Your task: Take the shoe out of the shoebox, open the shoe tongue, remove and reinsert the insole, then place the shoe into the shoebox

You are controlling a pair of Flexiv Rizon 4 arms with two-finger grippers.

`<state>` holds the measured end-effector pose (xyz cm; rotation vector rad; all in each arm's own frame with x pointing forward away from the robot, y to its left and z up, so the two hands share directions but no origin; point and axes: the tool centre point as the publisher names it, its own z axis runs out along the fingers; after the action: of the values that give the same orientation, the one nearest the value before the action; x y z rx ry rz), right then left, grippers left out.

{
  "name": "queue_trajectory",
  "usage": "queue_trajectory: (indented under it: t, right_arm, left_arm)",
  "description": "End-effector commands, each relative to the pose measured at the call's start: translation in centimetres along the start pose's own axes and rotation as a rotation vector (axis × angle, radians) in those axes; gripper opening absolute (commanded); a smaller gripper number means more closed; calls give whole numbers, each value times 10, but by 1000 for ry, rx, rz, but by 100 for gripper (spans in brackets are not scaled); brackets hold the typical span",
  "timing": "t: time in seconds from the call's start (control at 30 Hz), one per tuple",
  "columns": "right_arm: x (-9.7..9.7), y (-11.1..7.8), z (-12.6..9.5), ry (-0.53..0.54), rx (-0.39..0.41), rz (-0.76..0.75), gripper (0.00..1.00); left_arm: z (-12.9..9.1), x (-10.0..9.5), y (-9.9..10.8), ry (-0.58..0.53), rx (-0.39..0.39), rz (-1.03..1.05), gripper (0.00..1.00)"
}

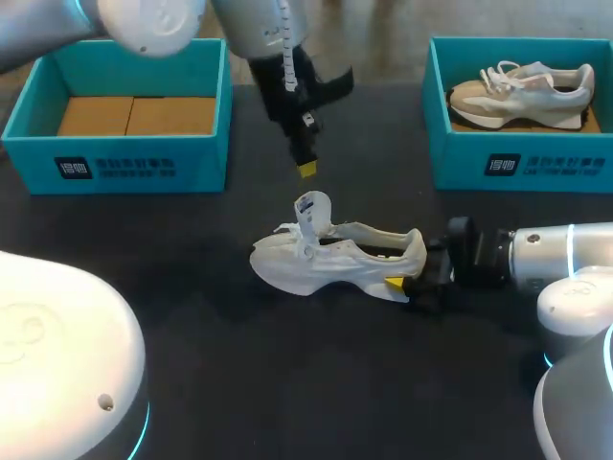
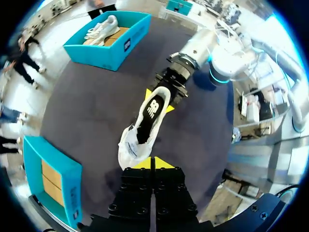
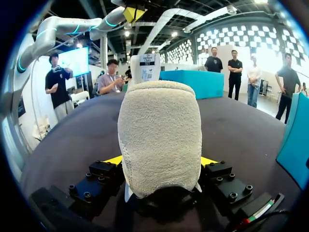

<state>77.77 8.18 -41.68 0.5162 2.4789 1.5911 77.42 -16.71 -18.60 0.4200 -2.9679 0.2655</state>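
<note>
A white shoe (image 1: 335, 257) stands on its sole in the middle of the black table, its tongue (image 1: 312, 209) standing up. My right gripper (image 1: 407, 284) comes in from the right and is shut on the shoe's heel (image 3: 159, 125), with a yellow fingertip (image 3: 114, 160) on each side of it. My left gripper (image 1: 306, 169) hangs just above the tongue, fingers shut together and holding nothing. In the left wrist view the shoe (image 2: 145, 125) lies straight under the shut left gripper (image 2: 152, 162), with the dark insole showing inside.
A teal shoebox (image 1: 115, 163) with only a cardboard floor stands at the back left. A second teal shoebox (image 1: 536, 165) at the back right holds a beige shoe (image 1: 522, 94). A white robot base (image 1: 57, 355) fills the front left corner.
</note>
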Motion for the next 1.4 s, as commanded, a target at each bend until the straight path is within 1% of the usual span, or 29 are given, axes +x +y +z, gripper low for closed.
queue_trajectory:
  t: [0.03, 0.07, 0.57, 0.6, 0.67, 0.7, 0.73, 0.77, 0.8, 0.83, 0.87, 0.9, 0.93, 0.97, 1.1, 1.2, 1.37, 1.4]
  right_arm:
    - [0, 1, 0, -1, 4, 1, 0]
    - [0, 1, 0, -1, 4, 1, 0]
    - [0, 1, 0, -1, 4, 1, 0]
    - [0, 1, 0, -1, 4, 1, 0]
    - [0, 1, 0, -1, 4, 1, 0]
    - [0, 1, 0, -1, 4, 1, 0]
    - [0, 1, 0, -1, 4, 1, 0]
    - [0, 1, 0, -1, 4, 1, 0]
    - [0, 1, 0, -1, 4, 1, 0]
    - [0, 1, 0, -1, 4, 1, 0]
    - [0, 1, 0, -1, 4, 1, 0]
    - [0, 1, 0, -1, 4, 1, 0]
    - [0, 1, 0, -1, 4, 1, 0]
    - [0, 1, 0, -1, 4, 1, 0]
    - [0, 1, 0, -1, 4, 1, 0]
    - [0, 1, 0, -1, 4, 1, 0]
    - [0, 1, 0, -1, 4, 1, 0]
    - [0, 1, 0, -1, 4, 1, 0]
  left_arm:
    - [1, -6, -5, 23, -217, 232, 0]
    - [3, -8, -5, 37, -245, 279, 0]
    - [3, -8, -5, 37, -245, 279, 0]
    - [6, -8, -9, 42, -235, 297, 0]
    - [12, -4, -16, 24, -178, 374, 0]
    - [14, -3, -18, 28, -181, 393, 0]
    - [20, 0, -21, 15, -170, 433, 0]
    - [24, 1, -24, 27, -155, 447, 0]
    - [27, 1, -26, 28, -159, 463, 0]
    - [34, 3, -28, 2, -156, 481, 0]
    - [38, 3, -30, 29, -146, 498, 0]
    - [41, 4, -31, 29, -151, 506, 0]
    - [46, 5, -33, 3, -146, 528, 0]
    - [49, 5, -34, 22, -147, 530, 0]
    - [60, 3, -39, 0, -135, 544, 0]
    - [70, 0, -42, -5, -101, 543, 0]
    - [91, -5, -46, -8, -109, 523, 0]
    - [94, -7, -46, -5, -99, 520, 0]
